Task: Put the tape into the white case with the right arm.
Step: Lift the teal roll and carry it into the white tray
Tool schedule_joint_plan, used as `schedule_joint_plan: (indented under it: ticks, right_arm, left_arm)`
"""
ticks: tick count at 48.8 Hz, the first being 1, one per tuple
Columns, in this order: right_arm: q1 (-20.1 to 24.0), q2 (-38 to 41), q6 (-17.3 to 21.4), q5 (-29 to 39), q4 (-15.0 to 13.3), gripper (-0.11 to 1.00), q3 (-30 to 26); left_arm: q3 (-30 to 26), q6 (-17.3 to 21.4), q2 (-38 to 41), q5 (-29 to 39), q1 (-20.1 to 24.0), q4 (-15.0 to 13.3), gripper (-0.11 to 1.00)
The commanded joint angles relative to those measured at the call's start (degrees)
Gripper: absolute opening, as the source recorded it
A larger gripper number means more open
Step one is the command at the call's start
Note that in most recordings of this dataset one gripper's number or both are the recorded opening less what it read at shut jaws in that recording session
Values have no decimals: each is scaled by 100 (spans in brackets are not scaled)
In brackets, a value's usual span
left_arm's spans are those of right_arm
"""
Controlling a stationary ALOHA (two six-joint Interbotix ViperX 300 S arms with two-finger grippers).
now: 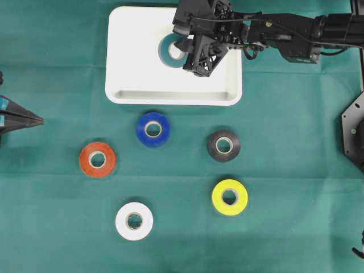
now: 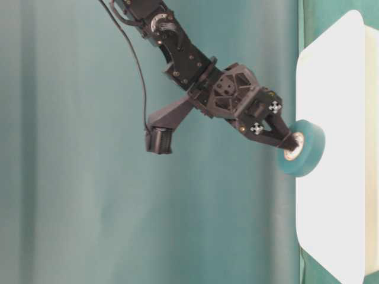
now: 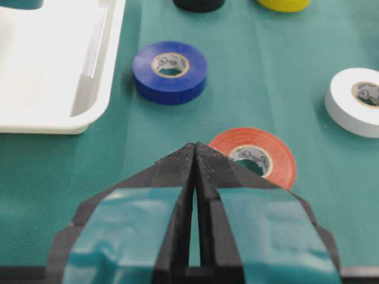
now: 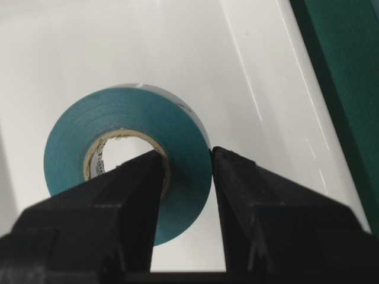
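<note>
A teal tape roll [image 1: 167, 50] hangs over the white case [image 1: 136, 62], near its middle. My right gripper [image 1: 181, 52] is shut on the roll's wall, with one finger through the core and the other on the outer face. The right wrist view shows the tape's flat face, its wall between my fingers [image 4: 186, 157], with the case's white floor [image 4: 266, 89] behind it. At table level the tape [image 2: 307, 148] sits close against the case [image 2: 337, 195]; I cannot tell whether they touch. My left gripper [image 1: 40, 120] rests shut at the left edge, holding nothing.
On the green cloth in front of the case lie loose rolls: blue [image 1: 153, 129], black [image 1: 223, 145], orange [image 1: 97, 160], yellow [image 1: 230, 197] and white [image 1: 134, 220]. The orange roll [image 3: 260, 155] lies just past my left gripper's tip [image 3: 195, 148].
</note>
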Motion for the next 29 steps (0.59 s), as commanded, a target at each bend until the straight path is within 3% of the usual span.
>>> schedule_joint_plan:
  ticks: [1, 22, 25, 29]
  right_arm:
    - [-167, -9, 18, -79, -18, 1, -88]
    - [-378, 18, 202, -229, -9, 1, -44]
    - [-369, 18, 202, -281, -35, 8, -18]
    - [-369, 18, 193, -316, -53, 27, 18]
  left_arm:
    - [-53, 0, 44, -53, 18, -9, 0]
    - [-53, 0, 44, -62, 18, -18, 0]
    - [-53, 0, 44, -62, 18, -9, 0]
    - [-53, 0, 44, -62, 18, -9, 0]
